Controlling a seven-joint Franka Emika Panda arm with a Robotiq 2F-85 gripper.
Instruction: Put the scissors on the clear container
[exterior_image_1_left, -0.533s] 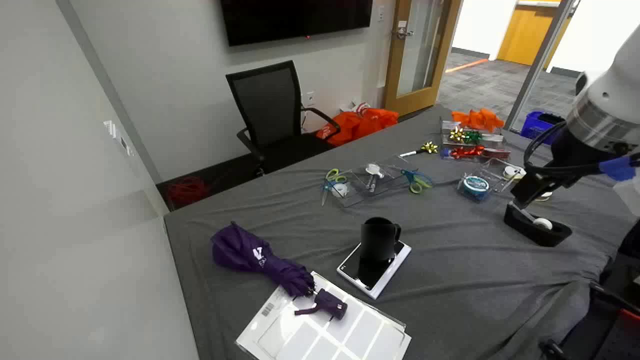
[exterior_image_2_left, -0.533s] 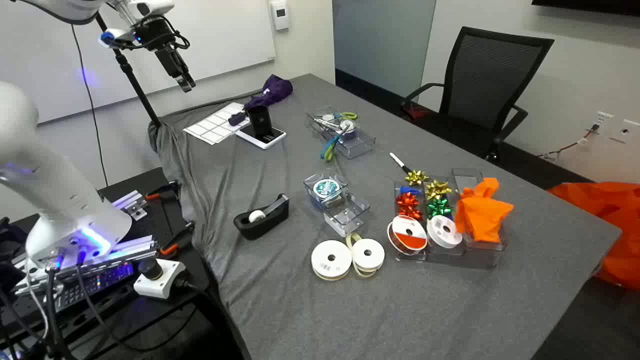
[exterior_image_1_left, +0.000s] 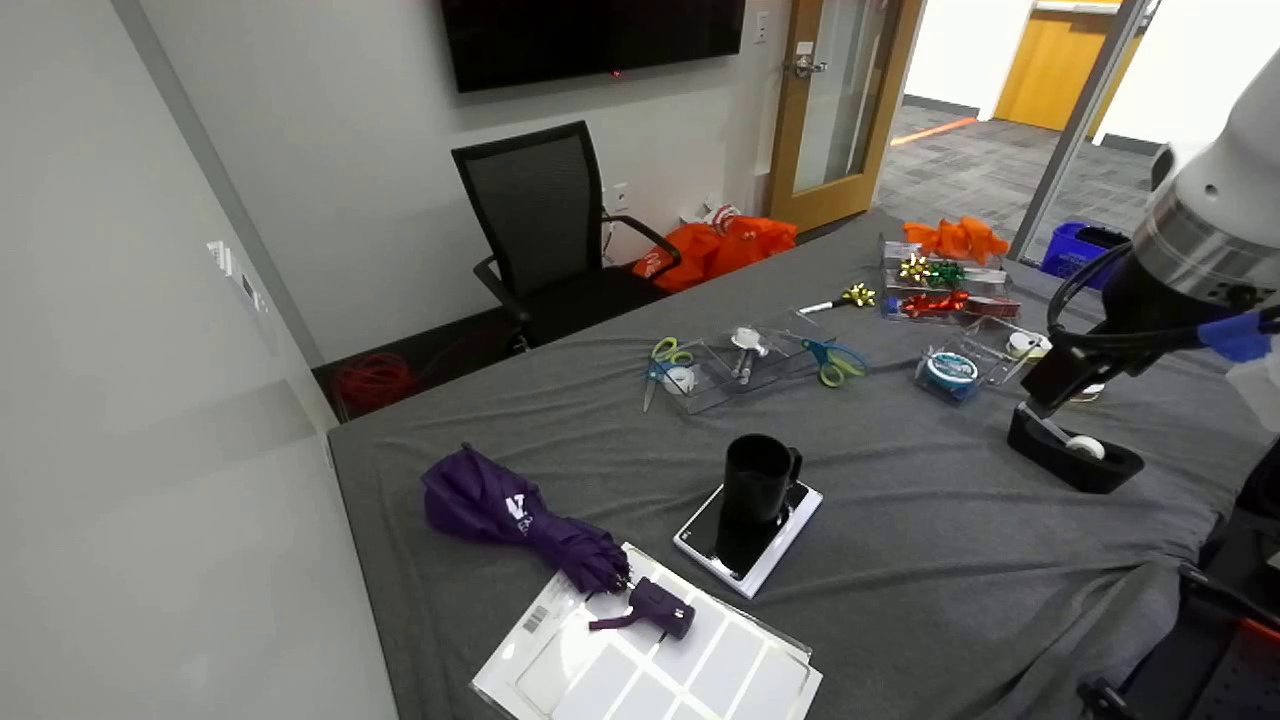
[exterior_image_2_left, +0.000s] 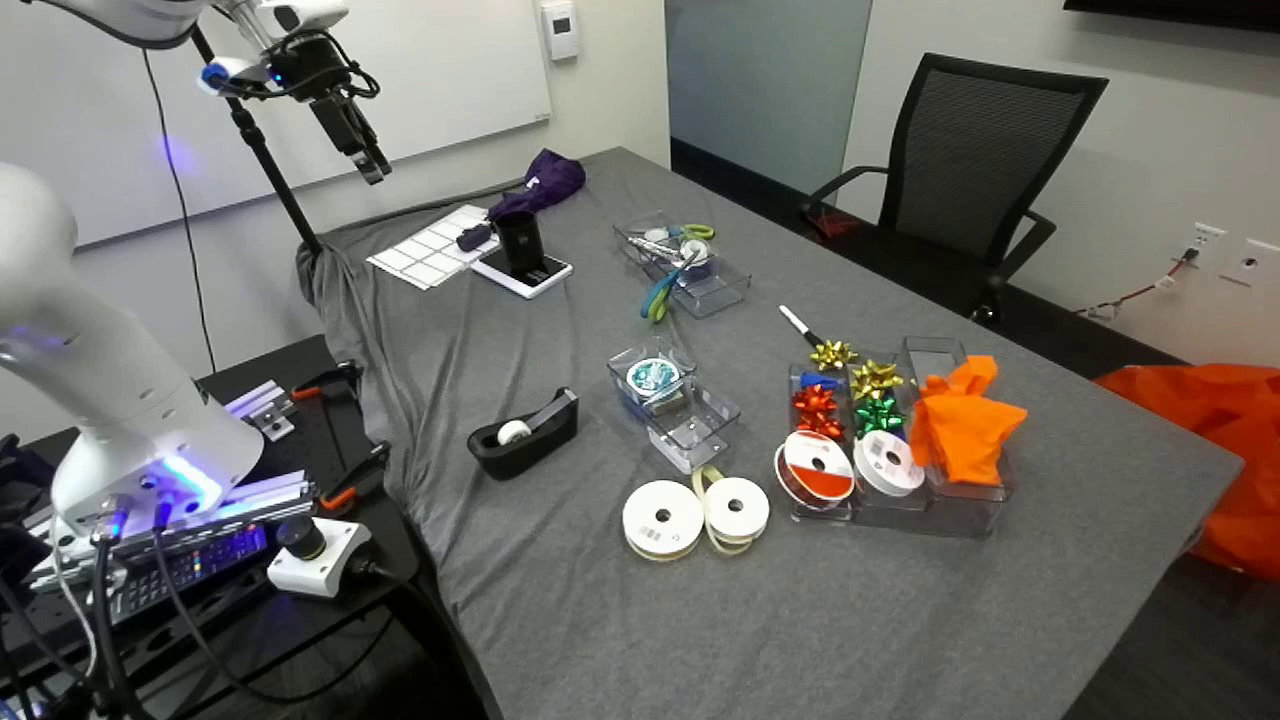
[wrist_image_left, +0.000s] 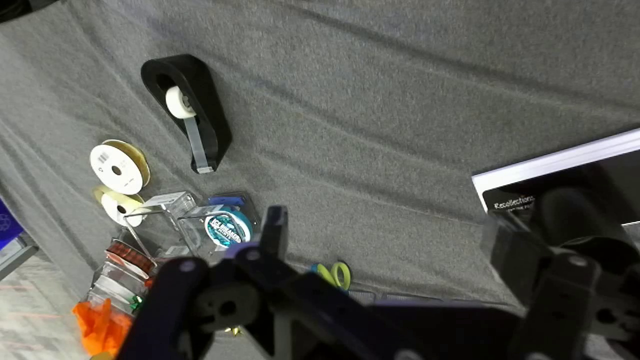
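Two pairs show: the near scissors, blades over a clear tray and handles jutting past its edge toward the cloth, and the far scissors across that row; which pair is meant I cannot tell, though the near one looks the easier pick. The clear container is probably the low one beside the mint tin, apart from both pairs. In the wrist view the gripper hangs above the cloth with its fingers spread wide and nothing between them, so the step in hand seems to be the reach. To do it well, bring the jaws over the handles, turned to close across one loop, go down almost to the cloth, then lift straight up so the blades don't drag the tray. Lay the scissors level across the rim, since a tilted pair could slide off. The tin sits in its own box; the back row has a white roll and silvery bits too small to name; the bow trays hold a red bow, a green bow, a gold bow and orange fabric.
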